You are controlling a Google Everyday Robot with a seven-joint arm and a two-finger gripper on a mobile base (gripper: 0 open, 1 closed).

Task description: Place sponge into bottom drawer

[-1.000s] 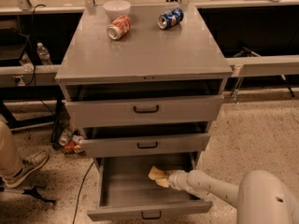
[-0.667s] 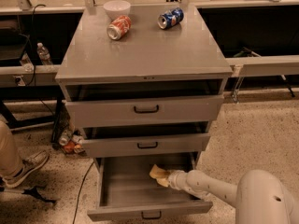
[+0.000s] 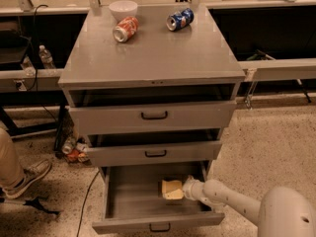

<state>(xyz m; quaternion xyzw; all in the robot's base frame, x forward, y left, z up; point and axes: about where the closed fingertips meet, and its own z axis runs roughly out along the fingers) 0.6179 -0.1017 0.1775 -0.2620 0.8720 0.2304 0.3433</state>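
The bottom drawer (image 3: 118, 201) is pulled open, a deep grey tray with a small black handle (image 3: 159, 227). The pale-yellow sponge (image 3: 173, 189) is inside it, right of the middle, low over the drawer floor. My gripper (image 3: 185, 188) reaches in from the lower right at the end of the white arm (image 3: 232, 201). It is open at the sponge's right end. I cannot tell whether the sponge touches the drawer floor.
The middle drawer (image 3: 155, 153) and top drawer (image 3: 154, 115) are slightly open above. A white bowl (image 3: 123, 8), an orange can (image 3: 125, 29) and a blue can (image 3: 179, 19) lie on the cabinet top. A person's leg and shoe (image 3: 22, 174) are at left, and cans (image 3: 73, 149) lie on the floor.
My gripper and the sponge have shifted slightly right and down inside the bottom drawer. The sponge now looks squarer. Nothing else moved.
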